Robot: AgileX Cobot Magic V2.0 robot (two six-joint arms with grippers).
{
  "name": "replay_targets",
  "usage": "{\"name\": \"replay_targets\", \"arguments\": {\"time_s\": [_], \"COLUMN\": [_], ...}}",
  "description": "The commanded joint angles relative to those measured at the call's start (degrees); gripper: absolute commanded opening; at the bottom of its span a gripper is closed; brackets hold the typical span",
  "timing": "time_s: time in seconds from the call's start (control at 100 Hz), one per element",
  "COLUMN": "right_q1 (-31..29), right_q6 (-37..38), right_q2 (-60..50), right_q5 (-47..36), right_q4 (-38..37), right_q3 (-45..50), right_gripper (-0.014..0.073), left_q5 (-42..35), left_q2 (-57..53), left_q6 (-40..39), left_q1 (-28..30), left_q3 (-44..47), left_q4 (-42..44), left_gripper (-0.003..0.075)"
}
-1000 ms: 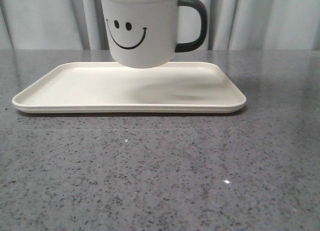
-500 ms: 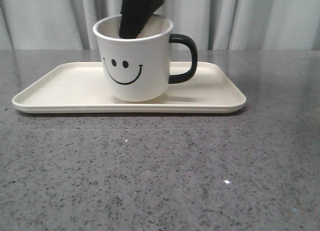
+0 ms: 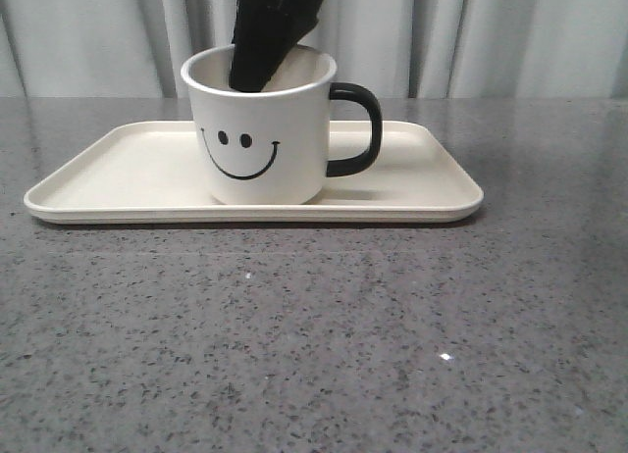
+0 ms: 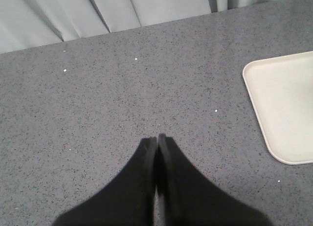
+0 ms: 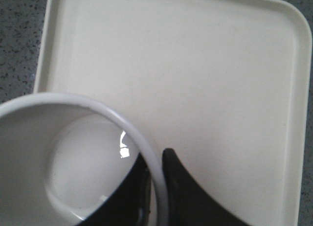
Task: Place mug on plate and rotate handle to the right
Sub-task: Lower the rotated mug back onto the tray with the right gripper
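Note:
The white mug (image 3: pixel 260 149) with the smiley face stands upright on the cream plate (image 3: pixel 412 193), a little left of its middle. Its black handle (image 3: pixel 365 129) points right in the front view. My right gripper (image 3: pixel 263 43) comes down from above and is shut on the mug's rim (image 5: pixel 142 147), one finger inside the mug and one outside, as the right wrist view shows at the gripper (image 5: pixel 157 169). My left gripper (image 4: pixel 157 138) is shut with nothing in it, over bare table beside the plate's corner (image 4: pixel 286 103).
The grey speckled table (image 3: pixel 314 335) runs wide in front of the plate. Pale curtains (image 3: pixel 510 36) hang behind the table's far edge. Bare plate surface (image 5: pixel 195 64) lies beside the mug.
The mug, held by my right gripper, has come down from above the plate onto its surface. The handle stays pointing right. The plate has not shifted.

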Motion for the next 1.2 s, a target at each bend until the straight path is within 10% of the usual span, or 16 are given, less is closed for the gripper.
{"name": "replay_targets", "arguments": {"time_s": [0.0,1.19], "right_q1": [-0.3,-0.3], "right_q6": [-0.8,-4.5], "right_q2": [-3.0,-2.0], "right_q5": [-0.6,2.5], "right_q4": [2.6,4.3], "right_q3": [-1.9,-1.9], "right_gripper": [-0.0111,-0.0111], "left_q5": [-2.8,-2.8], "left_q2": [0.2,0.2], "left_q6": [-0.7,-0.7], "left_q1": [0.1,0.1], "left_q3": [-1.2,-1.2], "left_q4": [0.4,-0.6], "left_gripper": [-0.002,-0.002]}}
